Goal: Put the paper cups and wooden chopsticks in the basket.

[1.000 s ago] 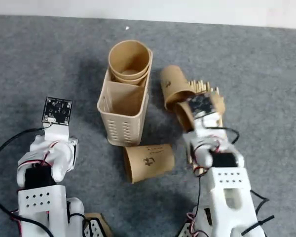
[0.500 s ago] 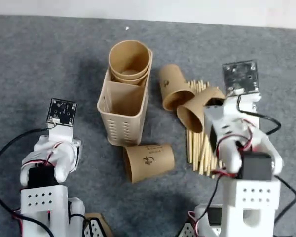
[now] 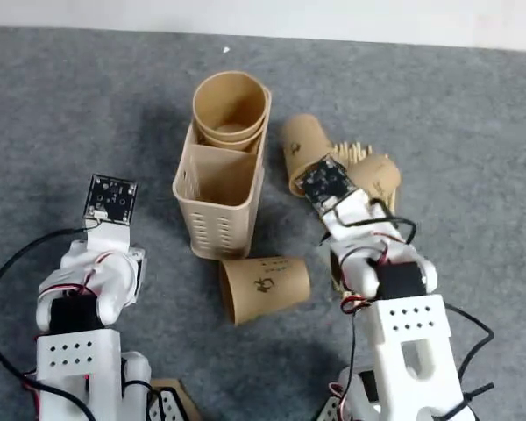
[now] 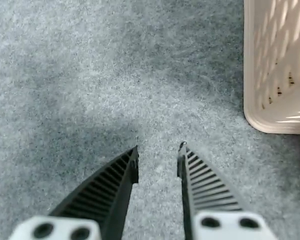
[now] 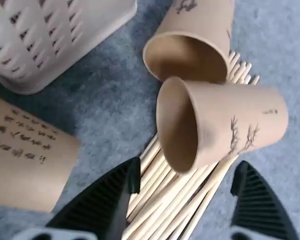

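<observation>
Right claw (image 5: 187,175) is spread wide on my feed; left claw (image 4: 158,148) is only narrowly parted over the carpet (image 4: 65,75) beside the basket (image 3: 212,232), whose far compartment holds stacked cups (image 3: 232,105). Three more lie tipped outside, one cup (image 5: 225,125) below my right claw, resting on the chopsticks (image 5: 180,200).

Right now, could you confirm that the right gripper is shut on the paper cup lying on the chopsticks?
Not quite: the right gripper is open above the paper cup lying on the chopsticks; the right wrist view shows it.
</observation>
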### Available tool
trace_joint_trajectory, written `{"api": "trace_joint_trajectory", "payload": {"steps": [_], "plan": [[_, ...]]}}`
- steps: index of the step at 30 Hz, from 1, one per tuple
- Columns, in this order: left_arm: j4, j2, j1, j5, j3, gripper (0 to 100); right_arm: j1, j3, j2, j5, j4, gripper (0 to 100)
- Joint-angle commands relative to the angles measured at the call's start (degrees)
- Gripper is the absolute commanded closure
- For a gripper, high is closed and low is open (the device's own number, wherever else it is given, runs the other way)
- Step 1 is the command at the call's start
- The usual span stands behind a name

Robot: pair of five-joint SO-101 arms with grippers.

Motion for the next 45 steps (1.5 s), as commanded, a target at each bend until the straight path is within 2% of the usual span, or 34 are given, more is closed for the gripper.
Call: {"api": "trace_joint_trajectory", "payload": {"steps": [1, 9, 20, 23, 26, 27, 28, 31, 38, 42, 45], "plan": [[-1.0, 0.1, 0.6, -0.4, -0.2, 84, 2.2, 0.2, 0.1, 3.2, -5.7, 69.3], [-1.0, 0.1, 0.6, -0.4, -0.2, 84, 6.1, 3.4, 6.8, 8.7, -17.5, 69.3], [-1.0, 0.1, 0.6, -0.4, -0.2, 84, 6.6, 2.9, 20.2, 8.4, -31.6, 70.0], [-1.0, 0.1, 0.6, -0.4, -0.2, 84, 6.8, 2.9, 21.8, 8.4, -33.1, 79.7], [-1.0, 0.1, 0.6, -0.4, -0.2, 84, 6.9, 2.9, 22.1, 8.5, -33.0, 99.8], [-1.0, 0.1, 0.6, -0.4, -0.2, 84, 7.1, 2.9, 22.2, 8.5, -32.8, 99.5], [-1.0, 0.1, 0.6, -0.4, -0.2, 84, 7.7, 2.9, 22.2, 8.5, -31.9, 97.2], [-1.0, 0.1, 0.6, -0.4, -0.2, 84, 8.8, -1.7, 21.8, 8.2, -23.5, 99.3], [-1.0, 0.1, 0.7, -0.5, -0.2, 84, 12.4, -28.1, 15.7, 1.1, 8.7, 99.1], [-1.0, 0.1, 0.7, -0.5, -0.2, 84, 9.0, -49.8, 15.0, -5.1, 23.6, 99.1], [-1.0, 0.1, 0.7, -0.5, -0.2, 84, 2.6, -65.4, 15.0, -10.8, 29.6, 99.1]]}}
